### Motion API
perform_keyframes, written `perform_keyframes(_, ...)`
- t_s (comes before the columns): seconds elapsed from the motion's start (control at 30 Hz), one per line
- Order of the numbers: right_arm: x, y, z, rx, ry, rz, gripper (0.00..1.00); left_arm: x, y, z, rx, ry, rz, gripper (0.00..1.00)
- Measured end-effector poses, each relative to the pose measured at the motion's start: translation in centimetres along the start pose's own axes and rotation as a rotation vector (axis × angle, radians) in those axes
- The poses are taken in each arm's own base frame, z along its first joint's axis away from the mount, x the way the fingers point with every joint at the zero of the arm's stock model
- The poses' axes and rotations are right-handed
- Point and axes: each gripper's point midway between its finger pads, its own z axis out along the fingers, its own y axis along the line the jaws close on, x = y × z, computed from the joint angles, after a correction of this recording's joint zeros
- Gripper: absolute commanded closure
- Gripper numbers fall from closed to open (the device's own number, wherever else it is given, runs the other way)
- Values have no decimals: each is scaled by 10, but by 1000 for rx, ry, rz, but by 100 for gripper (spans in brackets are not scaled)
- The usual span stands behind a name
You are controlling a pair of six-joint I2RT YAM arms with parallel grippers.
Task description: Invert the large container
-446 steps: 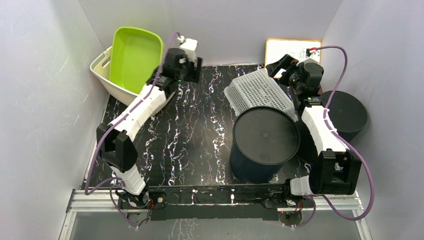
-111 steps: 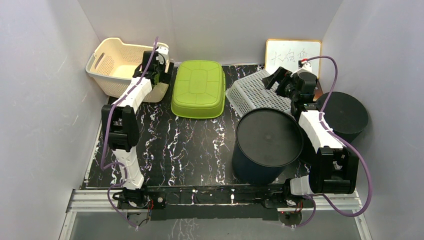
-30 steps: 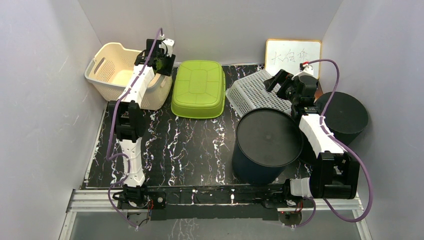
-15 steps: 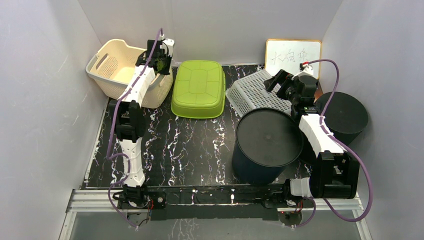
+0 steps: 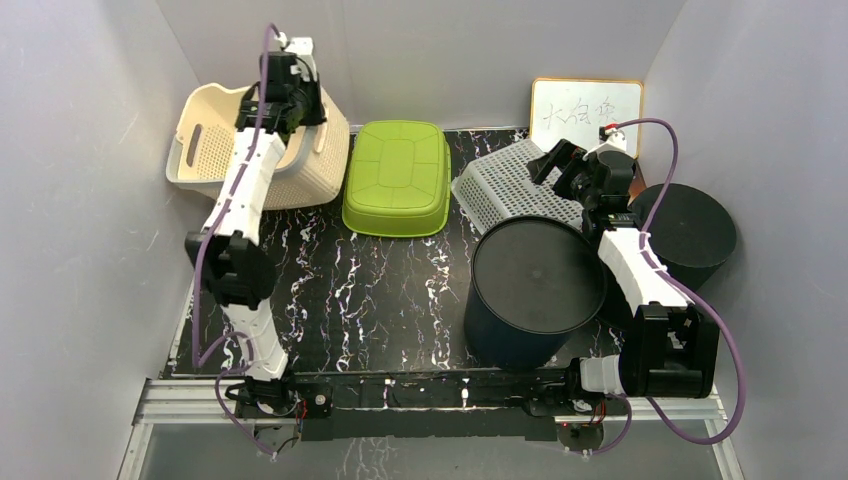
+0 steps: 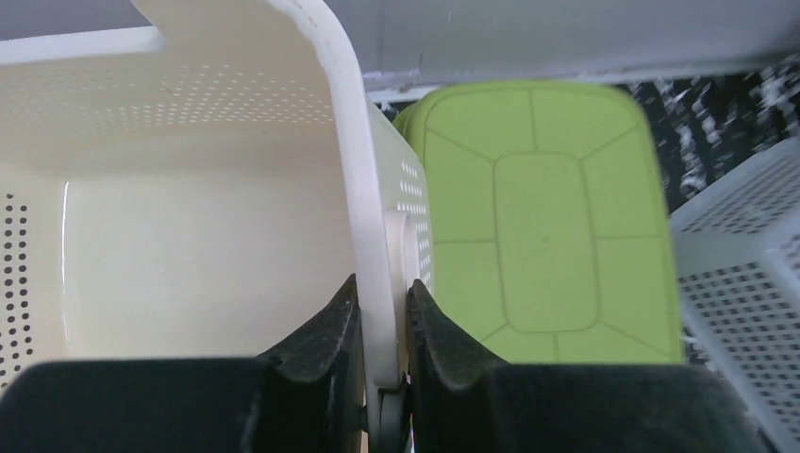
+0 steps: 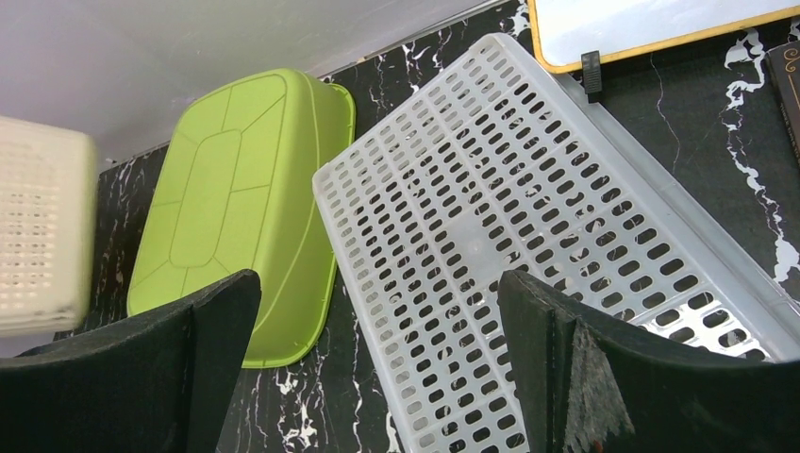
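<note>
The large container is a cream perforated basket at the back left, partly tipped up at its right side with its opening still mostly up, angled toward the left wall. My left gripper is raised above it and shut on its right rim. In the left wrist view the rim runs between both black fingers, pinched tight at the left gripper. My right gripper hangs open over the white tray, and the right wrist view shows the right gripper with nothing in it.
A lime green tub lies upside down beside the basket. A white perforated tray leans at the back right. A dark round bin stands upside down in front of it, a black cylinder to its right, a whiteboard behind.
My left gripper has closed on the basket's right rim and lifted it up and to the left, partly tipping the basket. The right arm has moved down a little.
</note>
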Motion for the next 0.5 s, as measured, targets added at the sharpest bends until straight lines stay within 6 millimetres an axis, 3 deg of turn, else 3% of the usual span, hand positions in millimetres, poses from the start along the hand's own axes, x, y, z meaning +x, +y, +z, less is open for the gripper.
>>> perform_keyframes(0.27, -8, 8, -12, -13, -19, -6, 2, -87, -3, -117, 15, -288, -157, 100)
perform_keyframes(0.37, -14, 13, -20, -19, -32, -11, 2, -102, -3, -145, 25, -358, -214, 100)
perform_keyframes(0.5, -19, 17, -30, -21, -46, -18, 2, -99, -8, -162, 61, -390, -295, 100)
